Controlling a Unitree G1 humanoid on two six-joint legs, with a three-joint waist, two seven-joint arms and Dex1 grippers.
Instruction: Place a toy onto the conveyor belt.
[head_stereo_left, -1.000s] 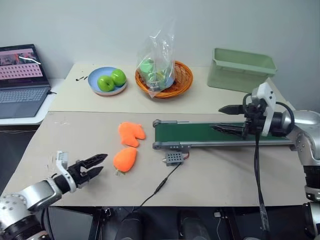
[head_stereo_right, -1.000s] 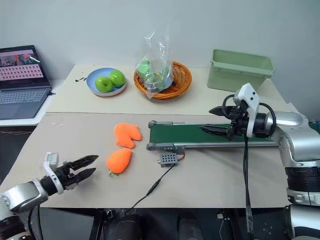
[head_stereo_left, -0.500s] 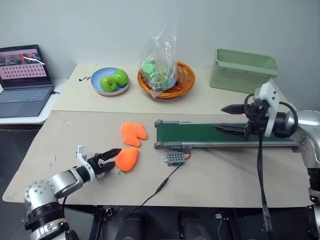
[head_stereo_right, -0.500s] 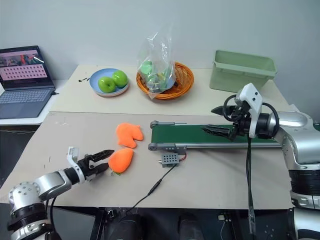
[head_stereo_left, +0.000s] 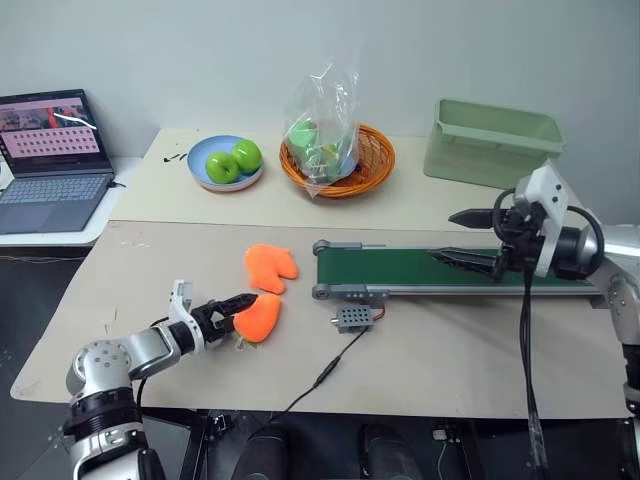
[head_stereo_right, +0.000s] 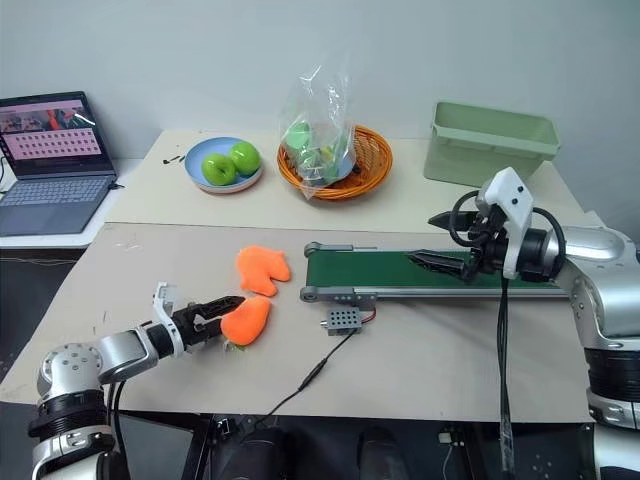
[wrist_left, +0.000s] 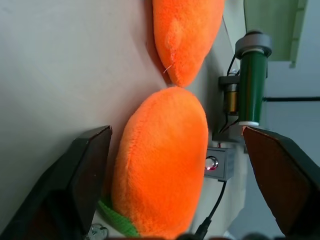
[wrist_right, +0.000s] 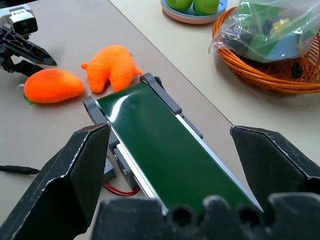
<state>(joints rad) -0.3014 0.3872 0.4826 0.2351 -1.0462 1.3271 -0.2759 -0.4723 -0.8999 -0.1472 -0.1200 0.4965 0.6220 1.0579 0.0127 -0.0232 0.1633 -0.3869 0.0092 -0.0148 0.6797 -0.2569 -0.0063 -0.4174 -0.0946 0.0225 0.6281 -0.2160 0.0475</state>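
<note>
Your left gripper (wrist_left: 165, 165) has its jaws spread wide with the toy (head_stereo_left: 256, 317) lying between them on the table (head_stereo_left: 450, 360), green tip toward the wrist; neither finger visibly presses it. Just past the toy's far end lies the flatter orange plush (head_stereo_left: 270, 264), and beyond that the roller end of the conveyor belt (head_stereo_left: 420, 268). Your right gripper (head_stereo_left: 462, 236) hangs over the belt's far stretch, jaws wide apart and holding nothing, the belt running out ahead of them.
</note>
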